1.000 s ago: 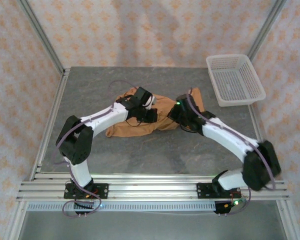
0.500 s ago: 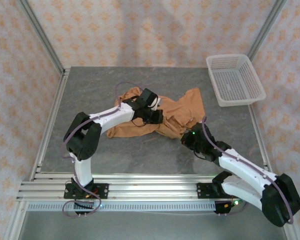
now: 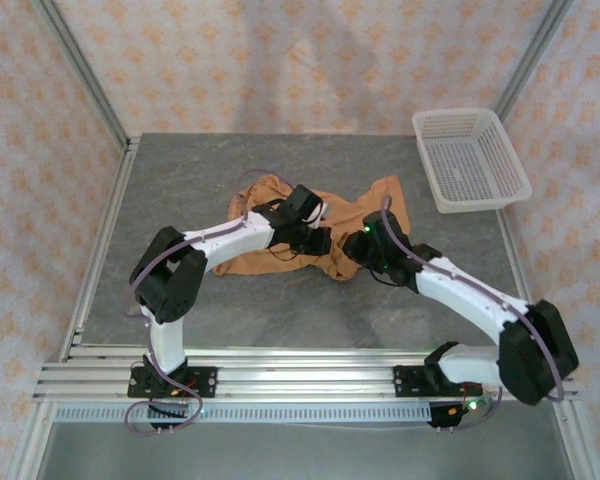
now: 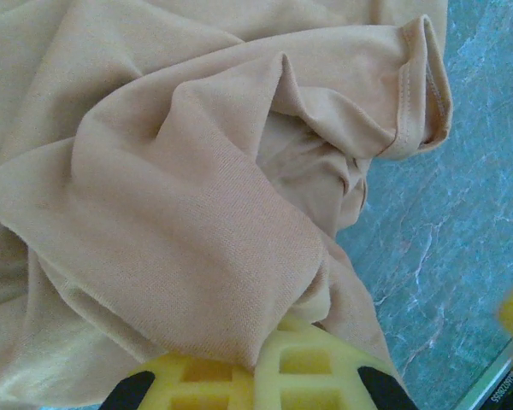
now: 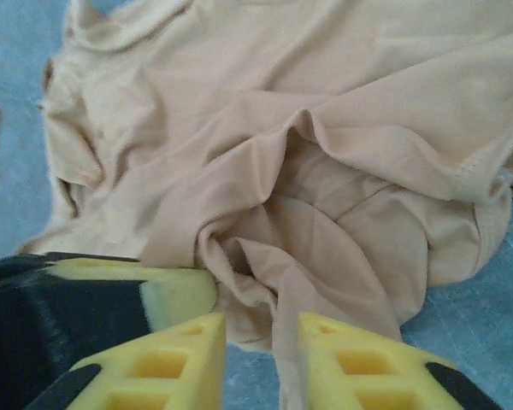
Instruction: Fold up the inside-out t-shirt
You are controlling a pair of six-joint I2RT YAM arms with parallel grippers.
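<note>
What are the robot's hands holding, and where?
The left gripper pinches a bunched fold of the t-shirt; the right gripper is open over it, gripping nothing.

**Top external.** Fixed above and behind the arms and aimed down and forward. Set far enough back that the whole table (image 3: 180,180) is taken in.

**Left wrist.** Carried on the left arm (image 3: 215,238) and pointed past the left hand (image 4: 261,371). At very close range, the t-shirt (image 4: 179,196) and a strip of table at right are seen.

**Right wrist.** Carried on the right arm (image 3: 465,295) and pointed past the right hand (image 5: 261,350), equally close. Cloth folds are seen ahead.

**Shared ground.** The crumpled t-shirt at mid-table is covered by all three views.
</note>
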